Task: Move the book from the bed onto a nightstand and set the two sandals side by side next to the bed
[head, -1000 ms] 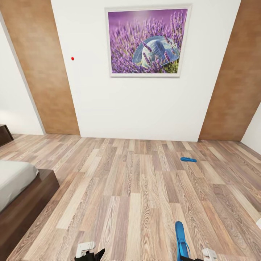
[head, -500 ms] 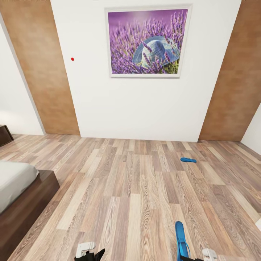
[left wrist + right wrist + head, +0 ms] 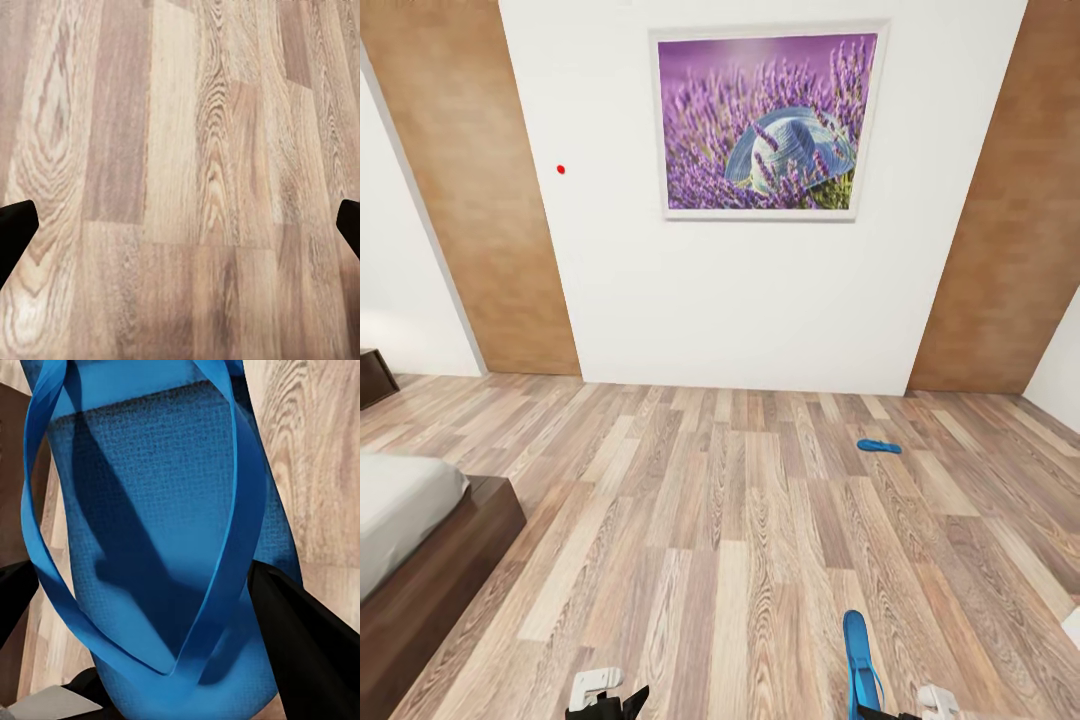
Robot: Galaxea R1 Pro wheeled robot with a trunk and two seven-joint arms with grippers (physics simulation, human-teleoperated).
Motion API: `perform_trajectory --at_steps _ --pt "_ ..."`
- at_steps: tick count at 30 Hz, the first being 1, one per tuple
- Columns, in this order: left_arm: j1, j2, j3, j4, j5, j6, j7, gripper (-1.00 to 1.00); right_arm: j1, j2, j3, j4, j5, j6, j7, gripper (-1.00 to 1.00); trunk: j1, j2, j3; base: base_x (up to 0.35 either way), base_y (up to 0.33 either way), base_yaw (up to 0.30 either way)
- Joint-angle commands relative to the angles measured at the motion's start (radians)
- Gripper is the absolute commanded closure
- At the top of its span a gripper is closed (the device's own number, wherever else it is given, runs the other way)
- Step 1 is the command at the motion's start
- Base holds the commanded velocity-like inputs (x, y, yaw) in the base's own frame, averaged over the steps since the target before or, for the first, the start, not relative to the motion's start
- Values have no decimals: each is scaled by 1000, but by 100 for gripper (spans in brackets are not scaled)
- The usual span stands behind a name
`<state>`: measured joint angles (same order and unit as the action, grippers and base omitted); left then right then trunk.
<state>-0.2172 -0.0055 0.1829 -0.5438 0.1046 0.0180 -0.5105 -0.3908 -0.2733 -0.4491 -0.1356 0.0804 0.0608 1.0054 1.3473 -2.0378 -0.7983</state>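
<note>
Home bedroom: bed (image 3: 420,540), wood floor (image 3: 740,520), framed lavender picture (image 3: 768,120); probably nightstand (image 3: 375,375).

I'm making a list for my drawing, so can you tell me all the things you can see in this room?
Sandal on the floor: one, bright blue, right of centre, near the wall.
Sandal in the right gripper: one, bright blue, bottom of the head view.
Bed: one, off-white mattress on a dark brown frame, left edge.
Picture: one, purple flowers with a blue hat, on the white wall.
Red dot: one, on the wall, left of the picture.
Floor: light brown wood planks.
Left gripper: open, black fingers over bare floor.
Right gripper: shut on a sandal.
</note>
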Motion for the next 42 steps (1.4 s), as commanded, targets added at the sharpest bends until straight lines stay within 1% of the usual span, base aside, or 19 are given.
perform_trajectory --at_steps 1,8,22,38,42 --pt "-1 -1 4 1 4 2 -6 -100 0 0 -8 -1 9 7 4 100 -4 7 2 0 0 0" --pt "-1 -1 4 1 4 2 -6 -100 0 0 -8 -1 9 7 4 100 -31 56 24 0 0 0" --pt "-1 -1 4 1 4 2 -6 -100 0 0 -8 -1 9 7 5 100 -31 56 24 0 0 -11" --pt "-1 -1 4 1 4 1 -7 -100 0 0 -8 -1 8 7 4 100 -31 56 24 0 0 -201" --pt "-1 -1 4 1 4 1 -7 -100 0 0 -8 -1 8 7 4 100 -31 56 24 0 0 -52"
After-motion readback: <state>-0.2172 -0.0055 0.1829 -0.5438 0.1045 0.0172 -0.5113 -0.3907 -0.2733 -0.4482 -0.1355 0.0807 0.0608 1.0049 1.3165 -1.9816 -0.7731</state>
